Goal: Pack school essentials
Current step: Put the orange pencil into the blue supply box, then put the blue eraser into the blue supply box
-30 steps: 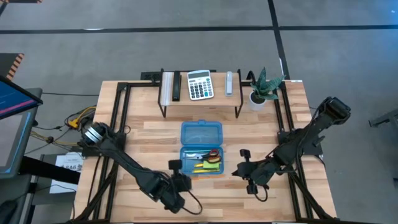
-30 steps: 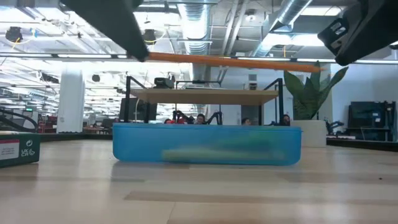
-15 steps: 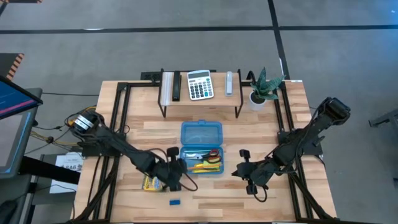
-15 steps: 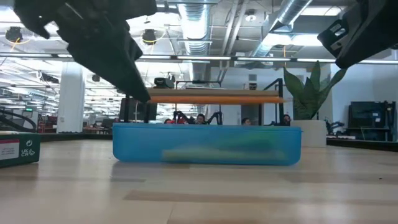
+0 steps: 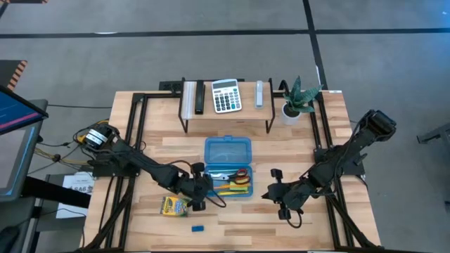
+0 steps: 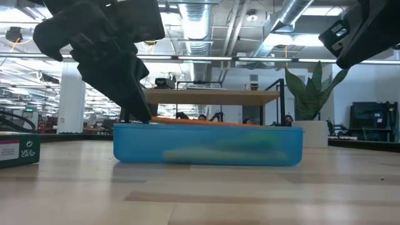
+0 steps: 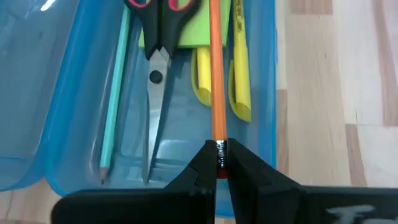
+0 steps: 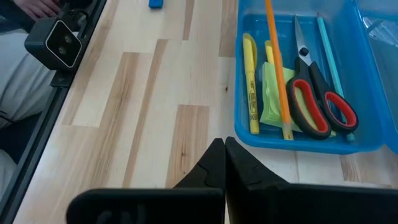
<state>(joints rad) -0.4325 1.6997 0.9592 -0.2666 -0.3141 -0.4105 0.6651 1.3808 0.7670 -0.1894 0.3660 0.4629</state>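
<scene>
Step in hand: placing the orange pencil (image 7: 217,81) into the blue case (image 5: 228,169). Left gripper (image 5: 199,191) sits at the case's 9 o'clock edge, clenched on the pencil's eraser end, with the pencil lying lengthwise over the open tray, level with the rim in the low view. Already in the tray: scissors (image 8: 314,93), sticky notes (image 8: 272,93), yellow pens (image 8: 250,87) and a teal pencil (image 7: 115,93). Crayon box (image 5: 174,206) lies on the worktop (image 5: 295,147) at the case's 8 o'clock, with the blue eraser (image 5: 197,228) apart from it at about 7 o'clock; both are still unpacked. Right gripper (image 5: 281,200) waits at the case's 4 o'clock, clenched, grasping nothing. Next move, by judgement: lower slightly, let go of the pencil so it drops beside the pens, then retreat toward the crayon box; the risk is the pencil tip resting on the far rim. Against a second ago: the left arm has swung up from the worktop's 6 o'clock edge to the case, uncovering the crayon box and eraser, and the pencil has come down from well above the case to rim height. The right arm has not moved.
</scene>
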